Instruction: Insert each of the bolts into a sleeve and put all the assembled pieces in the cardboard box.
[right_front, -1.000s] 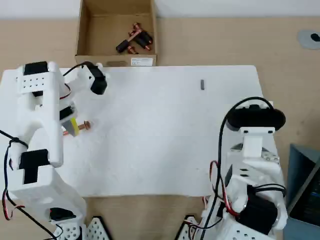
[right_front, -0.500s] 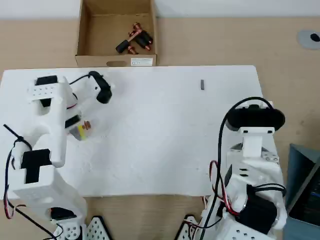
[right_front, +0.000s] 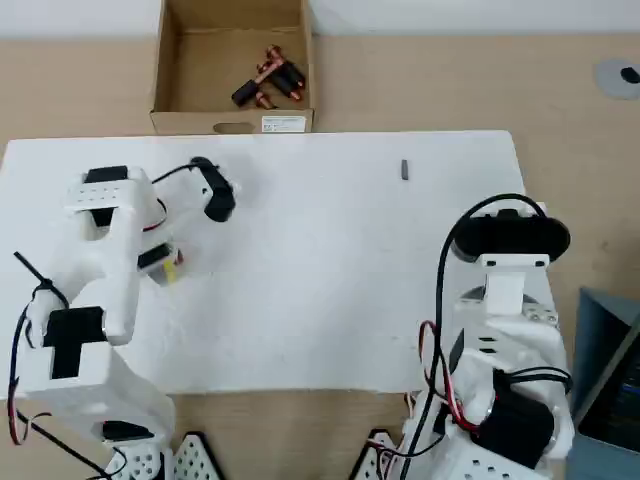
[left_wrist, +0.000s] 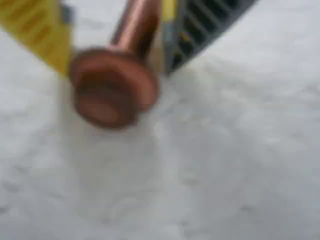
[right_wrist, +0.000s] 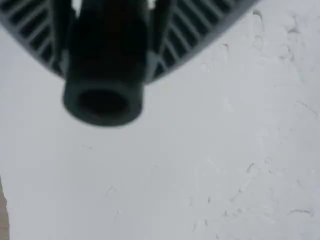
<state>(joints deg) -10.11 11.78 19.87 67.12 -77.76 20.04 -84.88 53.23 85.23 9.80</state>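
Behind the mat (right_front: 330, 290), the cardboard box (right_front: 200, 60); assembled pieces (right_front: 270, 78) inside; small part (right_front: 405, 169) on mat.

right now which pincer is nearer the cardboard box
Left. The left pincer hangs over the mat's left side, near the cardboard box; the right pincer is at the mat's right edge, farther off.

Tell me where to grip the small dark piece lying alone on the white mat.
Grip the dark piece across its middle, coming straight down from above. It looks like a short bar lying flat on the mat, long axis pointing away from the arms, with nothing near it, so the jaws should close on its two long sides. It is too small to tell if it is a sleeve.
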